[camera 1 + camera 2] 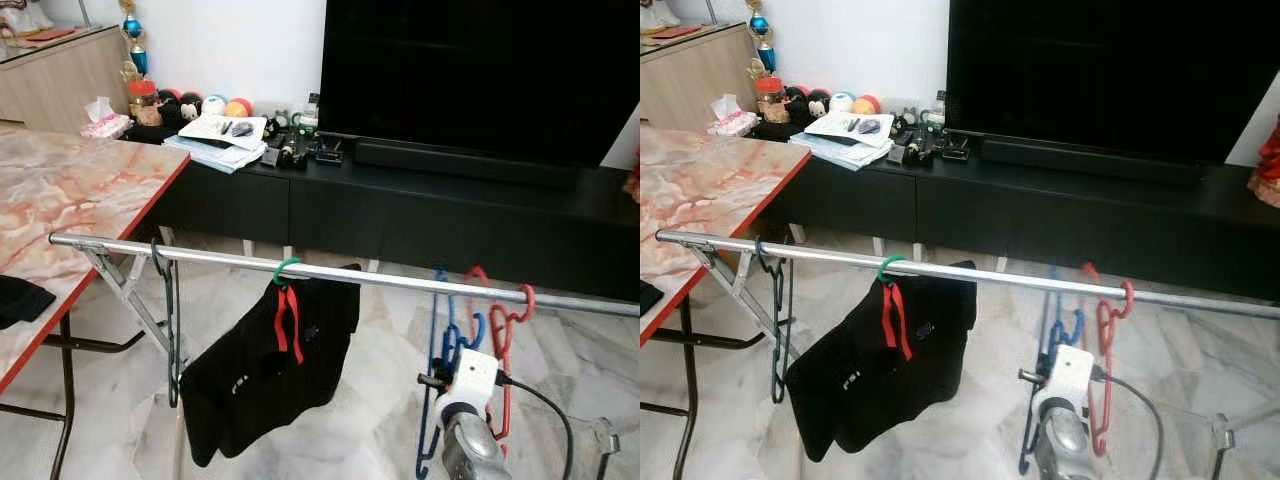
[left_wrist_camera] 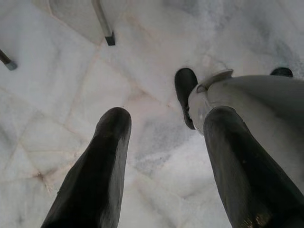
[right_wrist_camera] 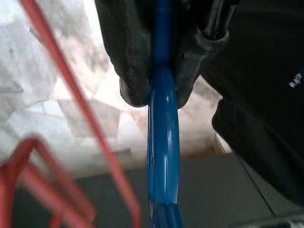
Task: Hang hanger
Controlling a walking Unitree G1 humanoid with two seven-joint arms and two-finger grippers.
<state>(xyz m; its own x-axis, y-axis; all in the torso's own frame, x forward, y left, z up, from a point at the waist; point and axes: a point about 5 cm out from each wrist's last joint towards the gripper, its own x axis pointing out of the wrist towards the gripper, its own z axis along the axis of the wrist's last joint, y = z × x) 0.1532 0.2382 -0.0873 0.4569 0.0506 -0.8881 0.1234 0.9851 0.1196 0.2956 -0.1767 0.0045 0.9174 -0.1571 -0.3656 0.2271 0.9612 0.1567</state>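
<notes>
The right hand (image 3: 154, 90), clamped on the blue hanger (image 1: 447, 345) just left of the red hanger (image 1: 502, 330), should seat its hook squarely over the rail (image 1: 330, 272) before letting go.

No legible txt; garment (image 1: 270, 370) logo too blurred.

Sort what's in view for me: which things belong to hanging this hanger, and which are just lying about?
Part of the job:
- blue hanger, pinched in the right gripper
- metal rail
- red hanger, already hooked on the rail

Just lying about:
- black garment on a green-hooked hanger
- marble-top table
- TV
- papers
- left gripper, open above the floor
</notes>
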